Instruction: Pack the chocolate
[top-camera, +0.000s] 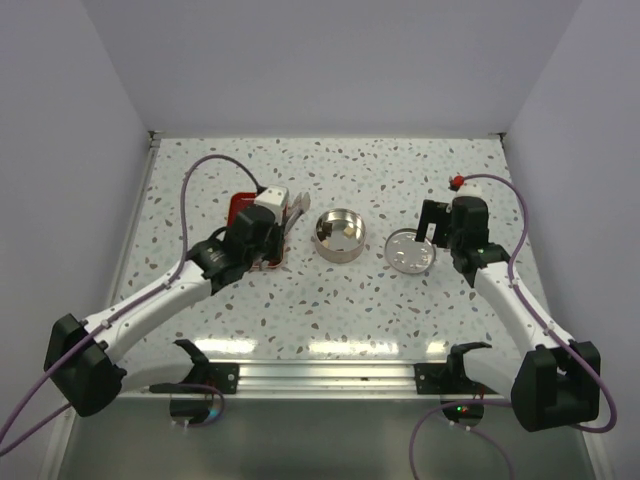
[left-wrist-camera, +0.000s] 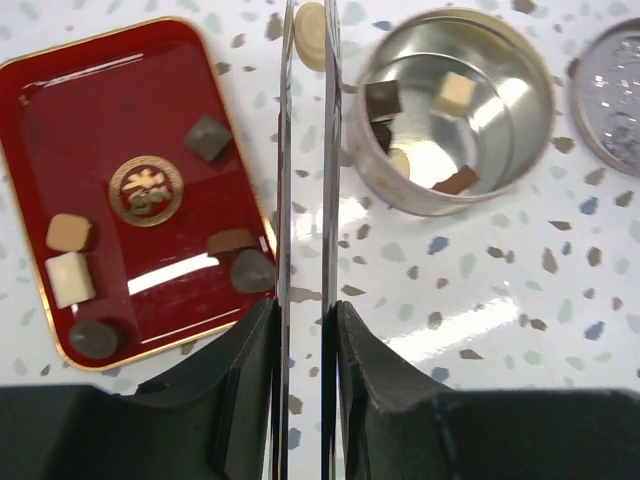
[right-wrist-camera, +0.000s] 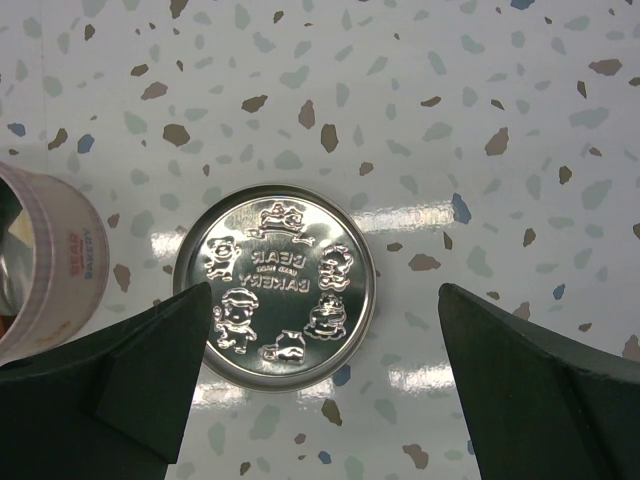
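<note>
My left gripper (left-wrist-camera: 305, 310) is shut on a pair of metal tongs (left-wrist-camera: 283, 180), and the tong tips pinch a cream-white round chocolate (left-wrist-camera: 309, 34) just left of the round silver tin (left-wrist-camera: 400, 195). The tin holds several chocolates, among them a dark piece (left-wrist-camera: 383, 99) and a cream cube (left-wrist-camera: 455, 92). The red tray (left-wrist-camera: 60, 110) holds several more, including a dark piece (left-wrist-camera: 208, 137) and a white cube (left-wrist-camera: 70, 278). My right gripper (right-wrist-camera: 325, 295) is open and empty above the tin's lid (right-wrist-camera: 275, 285). In the top view the left gripper (top-camera: 272, 222) is beside the tin (top-camera: 338, 236).
The embossed silver lid (top-camera: 411, 250) lies flat to the right of the tin. The red tray (top-camera: 238, 206) sits partly under my left arm. White walls close the table on three sides. A small red object (top-camera: 456, 182) sits behind my right gripper (top-camera: 432, 226).
</note>
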